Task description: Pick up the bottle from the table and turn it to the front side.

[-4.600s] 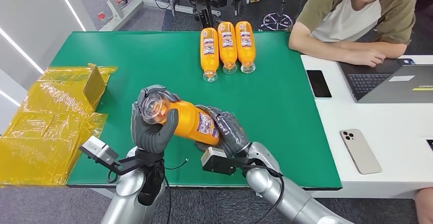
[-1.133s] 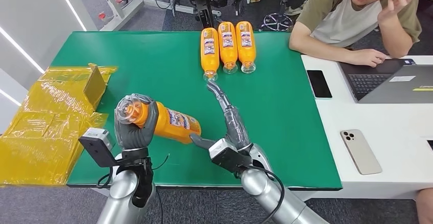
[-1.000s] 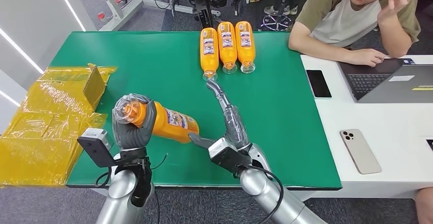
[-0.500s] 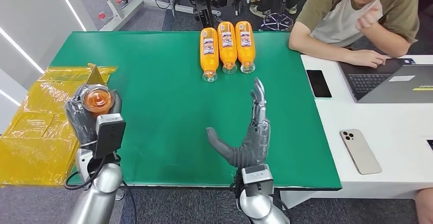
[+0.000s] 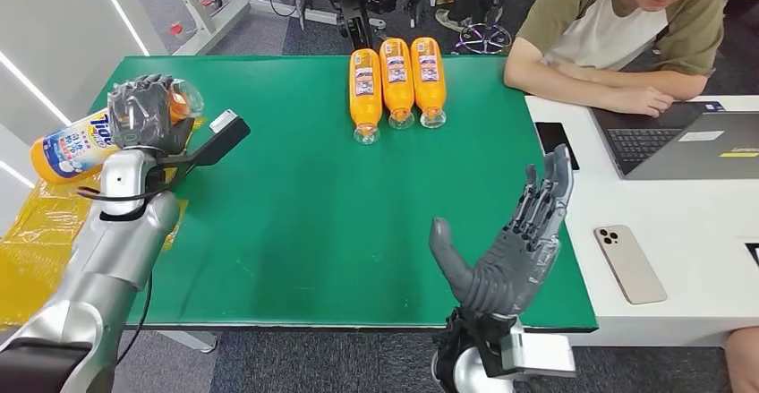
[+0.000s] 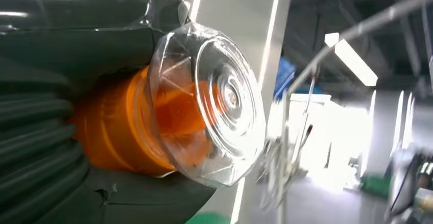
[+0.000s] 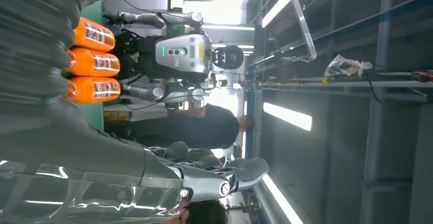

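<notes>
A: Where is the bottle [image 5: 76, 142] placed at this point?

B: It is held off the green tabletop [image 5: 295, 232], above the left edge near the far-left corner, over the yellow wrapping [image 5: 27, 250]. Half a second ago it was gripped lower, at the near-left part, with the clear cap facing the camera. It has since been swung up and outward.

A: Orientation?

B: The long axis is seen lying roughly level, across the left edge. The cap end points in toward the tabletop; the base points out past the left edge. The blue-and-white label is turned up toward the head camera, so the turn to the front side is judged largely done.

A: Left hand [image 5: 148, 115]?

B: It is wrapped tightly around the neck end; in the left wrist view the clear cap [image 6: 214, 106] is seen jutting from the dark fingers.

A: Right hand [image 5: 510, 250]?

B: It is held open and holds nothing, with fingers spread and raised over the near-right corner. Earlier it was touching the bottle's base; it has been withdrawn.

A: Surroundings?

B: Three orange bottles [image 5: 396, 71] are laid side by side at the far edge, and a person [image 5: 618, 35] is seated beyond the far-right corner.
</notes>
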Controlling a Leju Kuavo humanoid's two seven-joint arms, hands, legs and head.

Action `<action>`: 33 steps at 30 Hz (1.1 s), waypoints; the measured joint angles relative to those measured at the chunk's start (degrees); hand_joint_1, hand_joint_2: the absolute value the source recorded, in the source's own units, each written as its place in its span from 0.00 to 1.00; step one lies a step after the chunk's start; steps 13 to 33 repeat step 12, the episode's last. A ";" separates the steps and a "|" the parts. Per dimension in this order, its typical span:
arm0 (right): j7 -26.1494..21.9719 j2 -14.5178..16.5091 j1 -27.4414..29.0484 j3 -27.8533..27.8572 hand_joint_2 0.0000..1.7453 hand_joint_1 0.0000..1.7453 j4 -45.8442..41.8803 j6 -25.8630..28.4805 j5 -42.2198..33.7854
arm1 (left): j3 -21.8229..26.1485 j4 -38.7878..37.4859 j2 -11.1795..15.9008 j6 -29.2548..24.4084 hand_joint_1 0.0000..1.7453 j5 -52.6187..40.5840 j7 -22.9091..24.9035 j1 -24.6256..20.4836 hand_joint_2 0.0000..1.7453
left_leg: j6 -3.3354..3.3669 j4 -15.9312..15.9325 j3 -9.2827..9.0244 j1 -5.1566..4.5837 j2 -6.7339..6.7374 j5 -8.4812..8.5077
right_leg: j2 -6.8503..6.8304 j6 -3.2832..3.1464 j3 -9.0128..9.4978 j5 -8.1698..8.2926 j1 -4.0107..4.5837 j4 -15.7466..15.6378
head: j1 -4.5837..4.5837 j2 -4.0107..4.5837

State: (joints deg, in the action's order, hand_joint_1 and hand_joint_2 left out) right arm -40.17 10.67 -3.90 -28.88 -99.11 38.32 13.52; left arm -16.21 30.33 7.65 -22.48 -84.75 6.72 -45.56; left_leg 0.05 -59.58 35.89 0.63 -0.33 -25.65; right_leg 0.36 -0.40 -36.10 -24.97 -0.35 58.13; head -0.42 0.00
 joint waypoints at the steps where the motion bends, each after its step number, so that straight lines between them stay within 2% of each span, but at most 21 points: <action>1: 0.00 0.02 0.10 0.10 1.00 0.00 -0.29 0.00 -0.08 | -0.35 -1.44 0.10 1.72 1.00 -0.53 0.43 -0.85 1.00 | 0.00 0.00 0.00 0.00 0.00 0.00 | 0.00 0.00 -0.01 0.00 0.00 0.00 | 0.01 0.00; 6: -0.01 0.06 0.34 0.40 1.00 0.00 -1.19 0.00 -0.06 | -2.77 -7.22 0.60 9.20 1.00 -3.80 2.82 -2.37 1.00 | -0.03 0.02 0.01 0.01 0.05 -0.02 | 0.03 -0.01 -0.05 -0.01 0.00 0.00 | 0.01 0.01; 10: 0.00 0.09 0.54 0.69 1.00 0.00 -1.79 0.00 0.31 | -5.08 -9.94 1.24 12.28 1.00 -4.91 3.21 -1.80 1.00 | -0.03 0.04 0.01 0.01 0.09 -0.02 | 0.05 -0.01 -0.07 -0.01 0.00 0.01 | 0.00 0.00; 33: 0.00 0.09 0.60 0.77 1.00 0.00 -1.99 0.00 0.30 | -5.98 -10.65 1.44 12.62 1.00 -4.99 3.21 -1.39 1.00 | -0.03 0.04 0.01 0.01 0.09 -0.02 | 0.05 -0.02 -0.07 -0.01 0.01 0.01 | 0.01 0.00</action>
